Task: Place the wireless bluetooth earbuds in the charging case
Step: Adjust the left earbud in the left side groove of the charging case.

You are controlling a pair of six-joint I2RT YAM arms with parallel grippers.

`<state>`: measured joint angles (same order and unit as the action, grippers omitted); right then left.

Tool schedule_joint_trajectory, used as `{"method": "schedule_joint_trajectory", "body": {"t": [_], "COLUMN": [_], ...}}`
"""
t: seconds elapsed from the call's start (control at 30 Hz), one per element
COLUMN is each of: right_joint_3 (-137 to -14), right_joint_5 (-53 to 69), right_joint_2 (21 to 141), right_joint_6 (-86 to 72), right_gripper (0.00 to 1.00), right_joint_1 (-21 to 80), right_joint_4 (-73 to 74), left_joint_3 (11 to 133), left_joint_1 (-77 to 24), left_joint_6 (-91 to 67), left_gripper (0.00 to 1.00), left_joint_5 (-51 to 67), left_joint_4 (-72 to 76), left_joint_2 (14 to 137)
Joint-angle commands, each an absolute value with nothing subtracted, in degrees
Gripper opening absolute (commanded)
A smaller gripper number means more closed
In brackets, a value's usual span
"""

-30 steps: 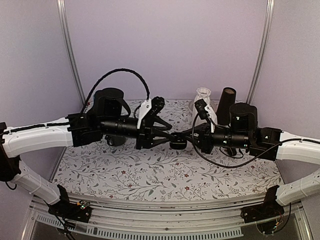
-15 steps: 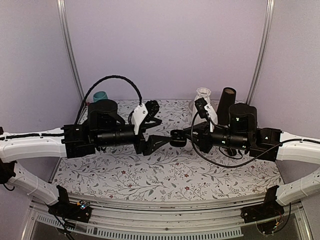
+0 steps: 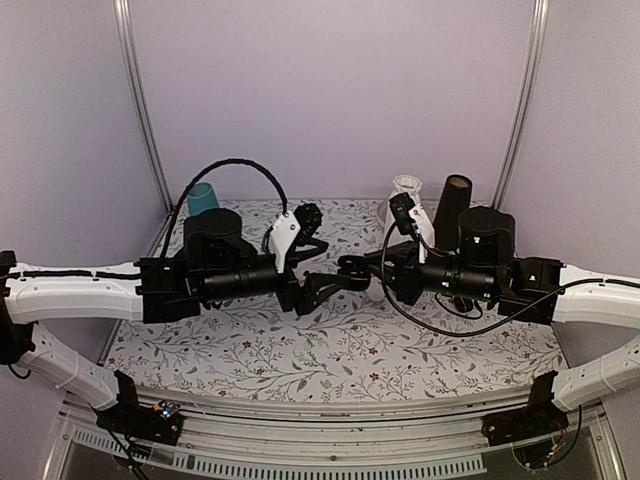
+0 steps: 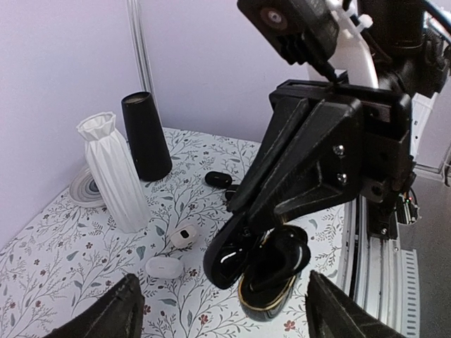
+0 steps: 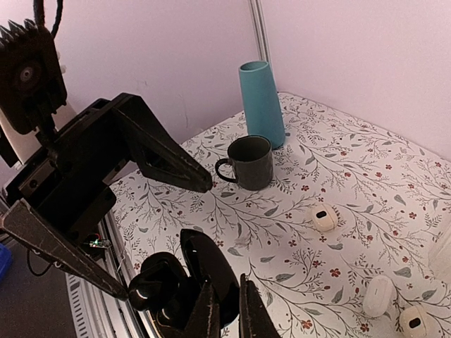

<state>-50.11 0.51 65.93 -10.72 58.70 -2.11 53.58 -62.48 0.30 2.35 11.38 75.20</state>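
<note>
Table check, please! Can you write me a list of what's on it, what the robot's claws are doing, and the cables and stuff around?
Surface: table with a flowery pattern.
Job's things: charging case, lid open, held above the table; earbuds cannot be made out.
Clutter: white vase, black cone, teal cone, dark mug, three white pebble-shaped cases.
Claws: left claw open, pointed at the case; right claw shut on the case.
Cables: black cable arches over the left arm; another loops under the right arm.
Surroundings: lilac walls, metal poles.
</note>
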Motion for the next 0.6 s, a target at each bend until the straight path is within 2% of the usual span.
{"method": "schedule_joint_trajectory", "body": {"t": [0.0,0.27,0.57], "right_joint_3": [-51.54,-51.78,-52.06], "right_joint_5": [-1.32,-1.47,-1.82], "right_joint_2": [66.68,66.97,67.1], "right_joint_6": [-10.95,-10.72,-10.47], "right_gripper": [0.03,0.03,0.03], "right_joint_1": [59.58,60.03,60.38], "right_joint_4": [-4.69,-4.66,-4.52], "left_joint_3": [53.04,53.74,53.84], "left_joint_1": [-63.83,-63.94,-63.89], "left_joint_6": [-1.22,-1.3,-3.43], "left_gripper": [0.8,0.79,0.74], "left_joint_5": [2.82,2.97,3.78], "left_joint_4": [14.99,15.11,16.4], "left_joint_2": [76.92,78.17,78.98]}}
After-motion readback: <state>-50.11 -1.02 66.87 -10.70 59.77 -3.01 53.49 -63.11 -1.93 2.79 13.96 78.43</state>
